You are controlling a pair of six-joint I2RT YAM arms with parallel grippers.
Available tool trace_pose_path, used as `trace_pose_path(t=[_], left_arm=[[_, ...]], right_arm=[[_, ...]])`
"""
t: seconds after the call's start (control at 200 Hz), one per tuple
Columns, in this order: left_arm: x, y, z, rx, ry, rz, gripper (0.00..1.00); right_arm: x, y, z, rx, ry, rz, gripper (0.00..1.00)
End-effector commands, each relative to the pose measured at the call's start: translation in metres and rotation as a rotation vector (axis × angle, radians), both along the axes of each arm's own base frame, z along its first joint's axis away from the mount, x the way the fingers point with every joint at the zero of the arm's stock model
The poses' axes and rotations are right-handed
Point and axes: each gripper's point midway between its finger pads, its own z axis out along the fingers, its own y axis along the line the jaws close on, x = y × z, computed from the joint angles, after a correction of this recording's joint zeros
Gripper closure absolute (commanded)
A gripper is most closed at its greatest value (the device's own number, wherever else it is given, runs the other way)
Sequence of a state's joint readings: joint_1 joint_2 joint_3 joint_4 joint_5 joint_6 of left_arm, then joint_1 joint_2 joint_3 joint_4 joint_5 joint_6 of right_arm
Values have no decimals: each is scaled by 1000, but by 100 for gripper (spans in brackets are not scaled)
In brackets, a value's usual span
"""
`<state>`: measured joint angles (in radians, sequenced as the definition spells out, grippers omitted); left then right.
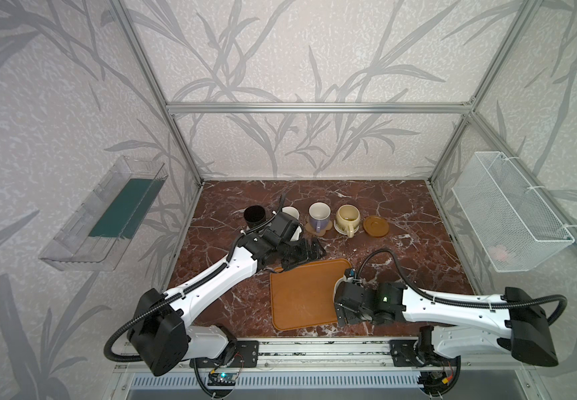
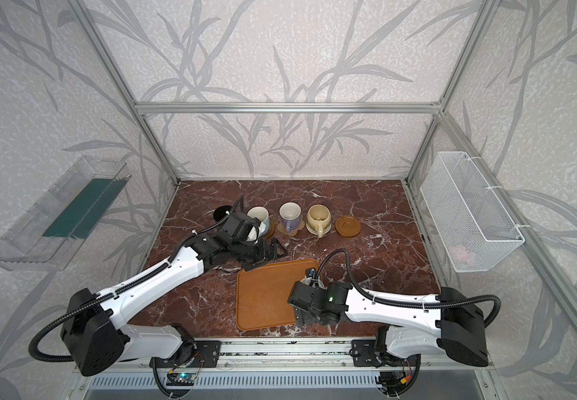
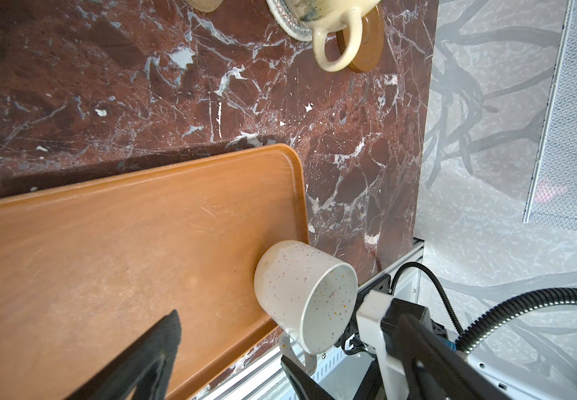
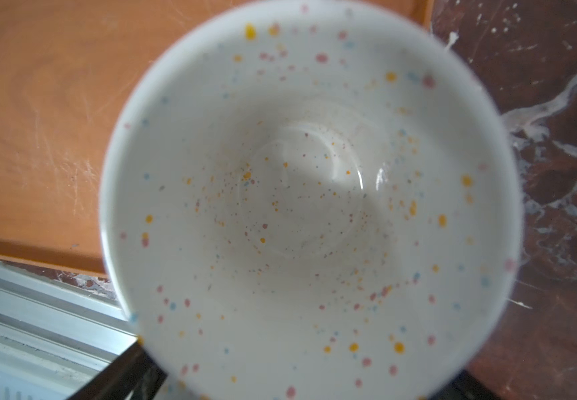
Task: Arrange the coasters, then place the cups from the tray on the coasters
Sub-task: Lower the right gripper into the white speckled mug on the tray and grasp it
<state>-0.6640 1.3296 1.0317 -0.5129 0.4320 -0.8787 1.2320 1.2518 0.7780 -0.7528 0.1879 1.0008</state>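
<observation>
The speckled white cup (image 3: 294, 280) stands at the right front corner of the orange-brown tray (image 1: 301, 298). My right gripper (image 4: 294, 375) hangs over it, open, with a dark finger (image 3: 301, 377) by the handle. In the back row stand the black cup (image 1: 255, 214), the light blue cup (image 2: 259, 214), the lavender cup (image 1: 319, 214) on a tan flower-shaped coaster (image 1: 316, 231) and the tan-yellow cup (image 1: 347, 216) on a woven coaster (image 3: 285, 20). A brown wooden coaster (image 1: 376, 226) lies bare at the row's right end. My left gripper (image 1: 302, 250) is open and empty between the blue cup and the tray.
A white wire basket (image 1: 512, 211) hangs on the right wall and a clear plastic shelf (image 1: 107, 214) on the left wall. An aluminium rail (image 1: 315, 349) runs along the front edge of the dark red marble table (image 1: 418, 249), close to the tray.
</observation>
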Motion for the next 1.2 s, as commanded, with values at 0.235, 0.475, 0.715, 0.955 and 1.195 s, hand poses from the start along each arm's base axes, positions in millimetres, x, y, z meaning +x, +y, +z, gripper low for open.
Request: trace_pose_path(t=[0.235,0.475,0.715,0.955,1.195], left_arm=[[-2,0,0,-20,-2,15,1],[-6,-7,1,-66,12,0,1],[-17,0,-8,-61,41,8,1],[-24,5,-18,-72,63,29,1],[-26,5,-19,-85,63,45,1]], right_arm=[[-2,-19,7,-48,-18,-1,31],[-4,-17,-4,-80,7,12,37],[-5,-18,-7,-70,5,8,43],[-6,-17,-11,-72,11,17,53],[-5,-15,-12,-65,8,20,61]])
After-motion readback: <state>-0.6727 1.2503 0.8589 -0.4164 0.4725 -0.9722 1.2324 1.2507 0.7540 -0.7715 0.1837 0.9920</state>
